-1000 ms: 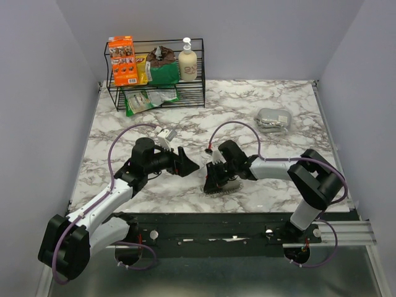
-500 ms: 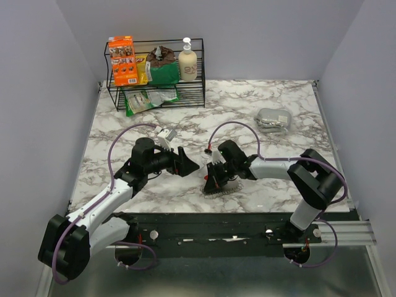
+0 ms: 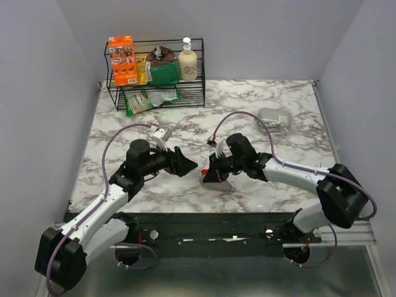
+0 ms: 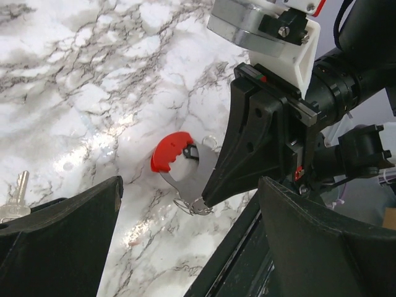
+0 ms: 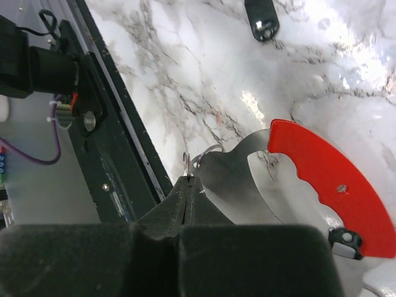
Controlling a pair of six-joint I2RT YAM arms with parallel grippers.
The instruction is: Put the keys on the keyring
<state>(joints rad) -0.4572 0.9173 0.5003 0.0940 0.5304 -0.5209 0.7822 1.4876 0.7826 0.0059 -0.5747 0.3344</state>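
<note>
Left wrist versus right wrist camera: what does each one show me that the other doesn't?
Left wrist only: a silvery key at the picture's left edge, the open left gripper, and the right gripper seen from outside. Right wrist only: the hole in the small black key at the top of the picture. Both: the marble table with its dark front rail, the small black key, and the keyring with its red side, the right gripper shut on the wire loop at its end.
</note>
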